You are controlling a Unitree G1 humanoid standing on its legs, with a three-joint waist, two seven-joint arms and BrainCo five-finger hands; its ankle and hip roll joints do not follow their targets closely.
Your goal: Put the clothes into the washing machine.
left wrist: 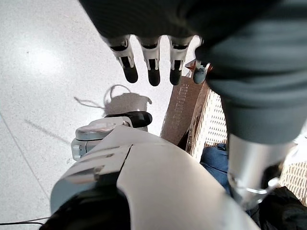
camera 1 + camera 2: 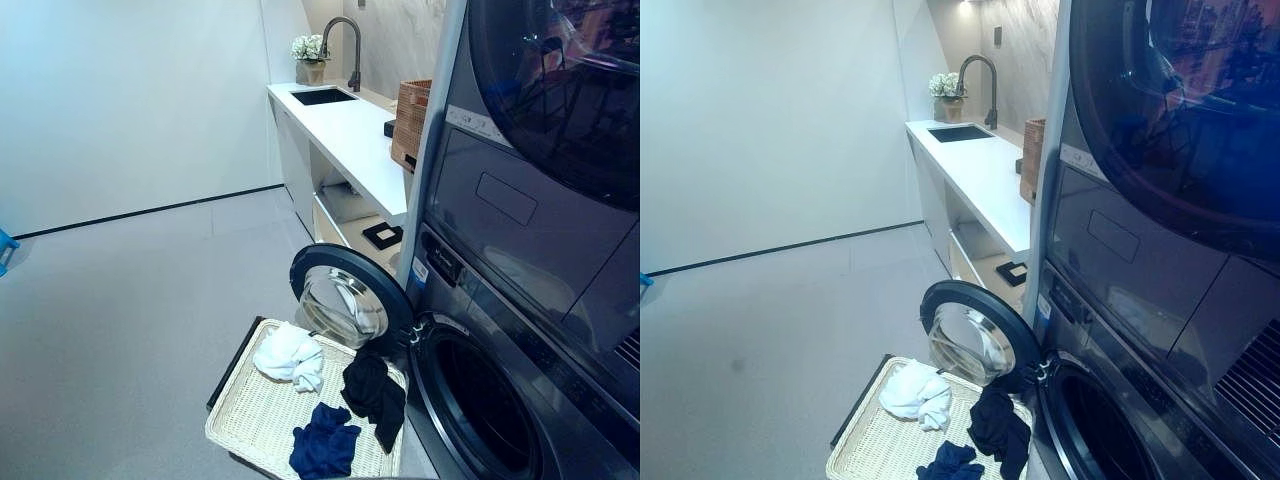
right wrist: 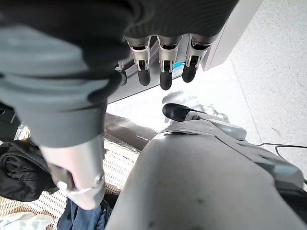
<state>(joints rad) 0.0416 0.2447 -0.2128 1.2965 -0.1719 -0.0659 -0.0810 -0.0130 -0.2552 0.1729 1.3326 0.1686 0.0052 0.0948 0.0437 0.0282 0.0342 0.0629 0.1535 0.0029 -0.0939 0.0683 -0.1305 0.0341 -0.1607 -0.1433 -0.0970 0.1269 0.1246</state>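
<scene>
Left robot hand (image 1: 151, 60): fingers straight and relaxed, holding nothing; hangs above the grey floor (image 1: 43, 72), beside the basket edge.
Right robot hand (image 3: 163, 60): fingers straight and relaxed, holding nothing; hangs near the base of the washing machine.
Basket: flat cream woven wicker basket with a dark frame (image 2: 255, 420), on a brown box just in front of the open door.
Clothes: crumpled white cloth (image 2: 290, 355) at the far side of the basket; black garment (image 2: 375, 392) draped over the basket edge nearest the machine; dark blue garment (image 2: 325, 443) at the near side. All three lie in the basket, none in the drum.
Washing machine: dark grey front-loading washing machine (image 2: 520, 330); round glass door (image 2: 345, 300) swung open; drum opening (image 2: 480, 410) dark.
Table: long white table (image 2: 350, 135) past the machine, carrying a brown woven box (image 2: 410, 122), a black sink (image 2: 322, 96) and a dark curved tap (image 2: 345, 45).
</scene>
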